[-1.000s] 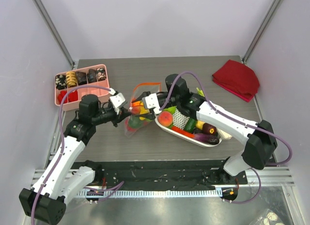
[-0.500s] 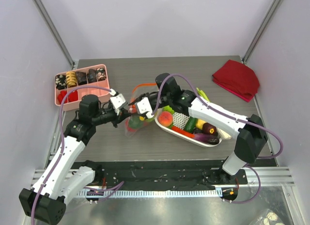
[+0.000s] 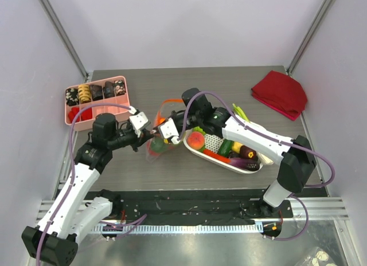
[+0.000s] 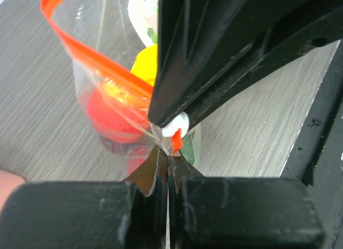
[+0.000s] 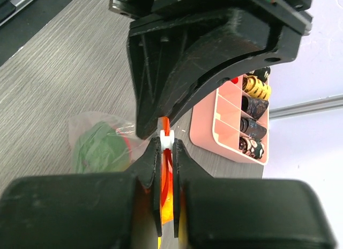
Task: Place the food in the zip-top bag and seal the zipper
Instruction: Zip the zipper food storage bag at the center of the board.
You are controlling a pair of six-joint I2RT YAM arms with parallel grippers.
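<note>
Bagged: red, yellow glossy toy food (image 4: 110, 112), clear crinkly zip-top bag (image 3: 155, 152).
Unsealed, we judge: red-orange zipper strip (image 4: 91, 51).
Left gripper (image 4: 167, 164): clamps bag.
Right gripper (image 5: 167, 152): clamps zipper.

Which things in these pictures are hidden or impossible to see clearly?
Top view: where the zipper meets the left gripper and right gripper; they cover it.
Left wrist: right part of the zip-top bag, behind the right gripper.
Right wrist: one end of the pink tray, behind the left gripper.
</note>
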